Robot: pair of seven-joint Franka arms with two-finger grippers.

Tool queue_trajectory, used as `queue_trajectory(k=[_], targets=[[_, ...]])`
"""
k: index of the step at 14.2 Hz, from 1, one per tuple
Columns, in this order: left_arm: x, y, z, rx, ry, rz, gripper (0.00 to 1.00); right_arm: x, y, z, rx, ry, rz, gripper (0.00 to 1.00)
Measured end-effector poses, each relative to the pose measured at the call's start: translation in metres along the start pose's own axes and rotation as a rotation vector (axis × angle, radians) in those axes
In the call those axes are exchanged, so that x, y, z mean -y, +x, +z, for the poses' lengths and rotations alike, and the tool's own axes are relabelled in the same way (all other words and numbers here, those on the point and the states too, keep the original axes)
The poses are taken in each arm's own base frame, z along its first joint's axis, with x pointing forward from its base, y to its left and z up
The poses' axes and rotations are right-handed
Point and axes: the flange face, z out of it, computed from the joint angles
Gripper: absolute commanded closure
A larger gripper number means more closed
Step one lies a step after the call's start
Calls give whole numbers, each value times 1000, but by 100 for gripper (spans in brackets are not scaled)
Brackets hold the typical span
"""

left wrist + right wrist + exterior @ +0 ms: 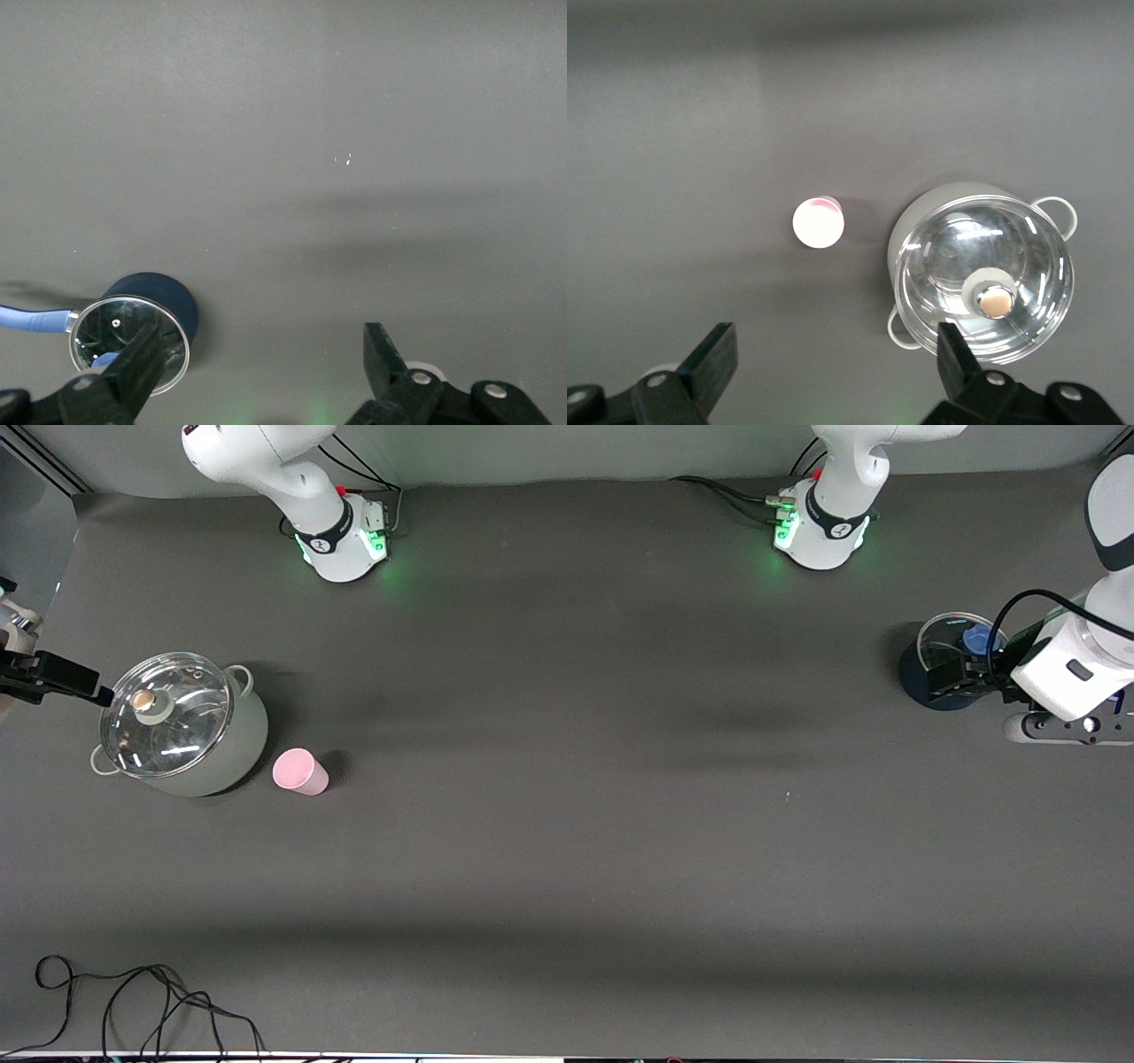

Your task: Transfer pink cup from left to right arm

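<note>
The pink cup (299, 771) stands on the tabletop (567, 850) at lower left of the front view, beside the lidded pot (182, 724), in neither gripper. Both grippers, left (257, 372) and right (837, 367), are open and empty; this fits before pickup or after set-down

This is a robotics lab, not a home or kitchen. Two white robot arm bases (341, 536) (819, 527) with glowing green lights stand bolted along the top of the front view, black cables (726, 496) trailing from them. The counter (567, 850) is covered in a plain dark grey mat with a grey backdrop at its top edge. A loose black wire (142, 1001) coils at the lower left of the frame. A grey-green pot with a glass lid (182, 726) sits at the middle left as a prop.
</note>
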Motion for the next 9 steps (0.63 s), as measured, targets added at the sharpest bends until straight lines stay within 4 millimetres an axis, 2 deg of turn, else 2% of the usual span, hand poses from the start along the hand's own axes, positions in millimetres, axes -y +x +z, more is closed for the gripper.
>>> queue_trajectory(k=[3,9], targets=[[4,6,-1,-10,-1,-6,0,-14,-2,0,11,1,20,0],[6,15,-5,-25,-2,-11,0,-20,-2,1,13,8,26,0]])
